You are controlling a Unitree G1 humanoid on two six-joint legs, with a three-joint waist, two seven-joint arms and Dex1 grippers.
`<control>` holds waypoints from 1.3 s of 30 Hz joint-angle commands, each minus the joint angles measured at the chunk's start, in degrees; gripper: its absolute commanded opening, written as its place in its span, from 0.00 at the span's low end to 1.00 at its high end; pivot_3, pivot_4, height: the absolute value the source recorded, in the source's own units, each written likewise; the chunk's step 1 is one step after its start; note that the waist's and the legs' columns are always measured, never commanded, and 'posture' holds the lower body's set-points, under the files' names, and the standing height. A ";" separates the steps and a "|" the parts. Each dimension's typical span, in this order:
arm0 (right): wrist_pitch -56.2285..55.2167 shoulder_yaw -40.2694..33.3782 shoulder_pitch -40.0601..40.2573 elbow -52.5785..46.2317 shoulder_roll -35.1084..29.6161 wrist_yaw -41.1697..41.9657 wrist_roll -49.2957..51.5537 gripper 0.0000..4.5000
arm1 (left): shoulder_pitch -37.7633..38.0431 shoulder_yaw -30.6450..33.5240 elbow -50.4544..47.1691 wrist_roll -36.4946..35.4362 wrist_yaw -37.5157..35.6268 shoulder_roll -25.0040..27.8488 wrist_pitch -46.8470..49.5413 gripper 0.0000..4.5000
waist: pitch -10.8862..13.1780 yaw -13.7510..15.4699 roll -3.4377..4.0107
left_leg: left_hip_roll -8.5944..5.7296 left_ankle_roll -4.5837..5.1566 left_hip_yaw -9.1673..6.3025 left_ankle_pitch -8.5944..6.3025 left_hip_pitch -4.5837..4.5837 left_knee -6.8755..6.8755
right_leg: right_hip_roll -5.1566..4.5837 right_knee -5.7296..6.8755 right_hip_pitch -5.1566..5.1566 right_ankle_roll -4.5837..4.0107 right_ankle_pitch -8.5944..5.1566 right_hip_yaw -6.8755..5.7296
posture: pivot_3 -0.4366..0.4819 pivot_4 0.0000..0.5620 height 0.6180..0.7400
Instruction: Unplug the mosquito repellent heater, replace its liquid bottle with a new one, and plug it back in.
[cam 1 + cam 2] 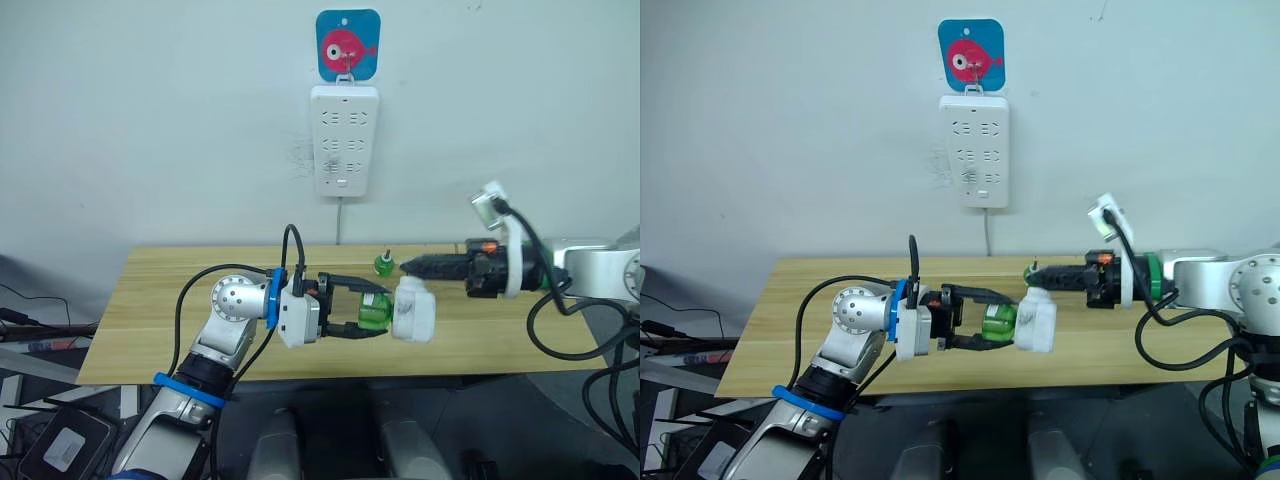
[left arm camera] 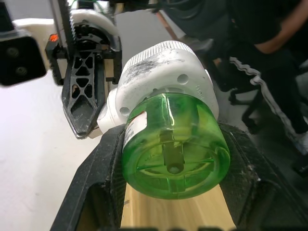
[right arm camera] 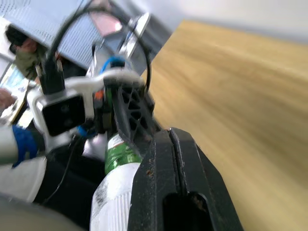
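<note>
My left gripper [image 1: 379, 312] is shut on the green liquid bottle [image 1: 373, 314], held sideways above the table. The bottle's neck sits in the white mosquito repellent heater [image 1: 414, 308], which hangs off its right end. The left wrist view shows the bottle's base [image 2: 175, 144] clamped between the black fingers [image 2: 96, 187], with the heater [image 2: 163, 72] beyond. My right gripper [image 1: 406, 266] is shut with nothing in it, its tips just above the heater's top. A second small green bottle [image 1: 383, 263] stands upright on the table behind them.
A long white power strip [image 1: 344, 140] hangs on the wall above the wooden table [image 1: 180, 310], under a blue hook plate [image 1: 348, 44]. A person in dark clothes [image 2: 269, 48] sits off to the side.
</note>
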 commanded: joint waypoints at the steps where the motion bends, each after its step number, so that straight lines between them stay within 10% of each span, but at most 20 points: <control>1: -6.53 -9.43 3.94 -3.63 0.71 -5.78 2.46 0.12 | -0.99 2.95 0.58 0.97 6.57 -0.94 3.50 0.50 | 0.00 0.06 0.00 | 0.00 0.00 0.00 0.00 0.00 -0.01 | 0.00 0.00 0.00 0.00 0.00 0.00 | 0.36 0.34 1.00; 12: -27.44 -17.49 27.88 -26.09 17.55 -31.44 1.19 0.99 | -1.63 5.76 -2.79 2.22 27.11 -9.13 27.08 0.50 | -0.03 -0.45 0.04 | -0.05 -0.01 -0.12 0.00 -0.21 0.00 | 0.02 -0.10 -0.08 0.12 0.06 -0.02 | 0.30 0.34 1.00; 22: -38.34 -0.74 25.79 -28.17 39.00 -46.22 -13.45 1.00 | -1.94 3.69 -4.28 3.88 28.19 -11.98 27.97 0.50 | -0.10 -2.14 0.15 | 0.00 -0.01 -0.09 0.00 -0.12 -0.09 | 0.10 -0.13 -0.08 0.13 0.07 0.03 | 0.28 0.34 1.00; 39: -40.80 1.34 19.09 -23.13 45.38 -46.12 -10.22 1.00 | -1.04 2.65 -6.60 5.23 28.40 -12.39 25.47 0.50 | -0.10 -2.15 0.16 | -0.05 -0.01 -0.19 0.00 -0.27 -0.10 | 0.09 -0.31 -0.06 0.13 0.09 0.02 | 0.30 0.34 1.00</control>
